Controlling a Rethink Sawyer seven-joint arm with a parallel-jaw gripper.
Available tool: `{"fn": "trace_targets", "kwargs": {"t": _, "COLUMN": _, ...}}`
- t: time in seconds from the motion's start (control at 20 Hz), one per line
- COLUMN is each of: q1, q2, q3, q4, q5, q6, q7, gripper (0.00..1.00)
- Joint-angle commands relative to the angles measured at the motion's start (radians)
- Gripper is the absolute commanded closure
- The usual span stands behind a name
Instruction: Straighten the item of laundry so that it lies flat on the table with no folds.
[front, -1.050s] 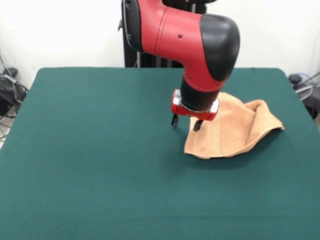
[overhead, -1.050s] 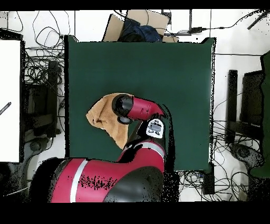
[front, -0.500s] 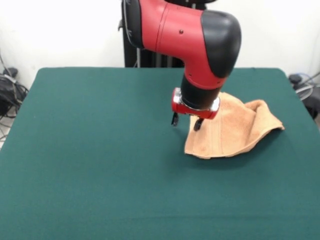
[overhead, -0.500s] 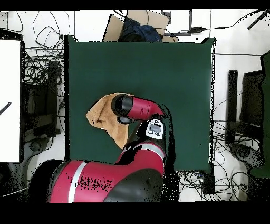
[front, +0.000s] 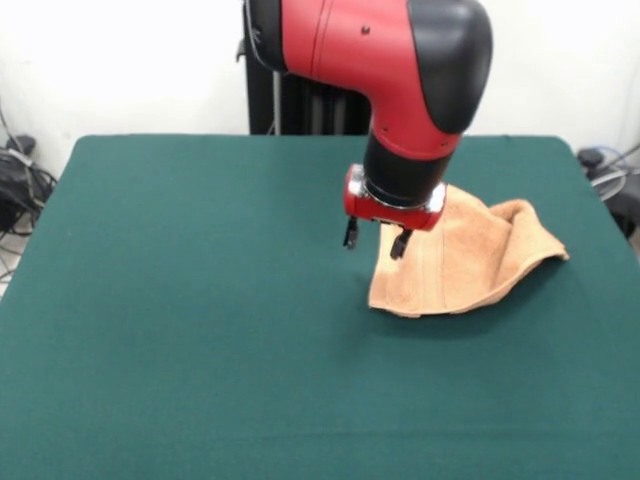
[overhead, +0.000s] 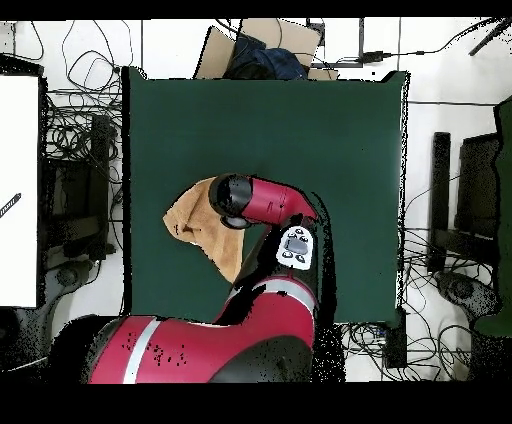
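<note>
A peach-orange towel (front: 470, 260) lies bunched and folded on the right half of the dark green table (front: 190, 300); its far right part humps up in a fold and its left edge lies flat. In the overhead view the towel (overhead: 195, 228) shows at the table's left, partly under the arm. My gripper (front: 376, 237) hangs open just above the towel's left edge, one finger over the cloth and the other over bare felt, with nothing between them. The overhead view hides the gripper under the arm's wrist (overhead: 232, 200).
Green felt (overhead: 330, 150) spreads wide around the towel. Cables (front: 20, 180) and gear lie off the table's edges. A cardboard box (overhead: 262, 50) sits past the table's top edge in the overhead view.
The gripper has risen a little and the arm has lifted higher in the front view. The towel has not moved.
</note>
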Motion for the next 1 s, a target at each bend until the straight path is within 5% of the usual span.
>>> {"fn": "trace_targets", "kwargs": {"t": 0.05, "q1": 0.003, "q2": -0.019, "q3": 0.019, "q4": 0.022, "q5": 0.026, "q6": -0.076, "q7": 0.233, "gripper": 0.00}}
{"fn": "trace_targets", "kwargs": {"t": 0.75, "q1": -0.007, "q2": 0.086, "q3": 0.056, "q4": 0.039, "q5": 0.025, "q6": -0.340, "q7": 0.249, "gripper": 0.00}}
{"fn": "trace_targets", "kwargs": {"t": 1.0, "q1": 0.010, "q2": 0.087, "q3": 0.043, "q4": 0.044, "q5": 0.046, "q6": -0.339, "q7": 0.252, "gripper": 0.00}}
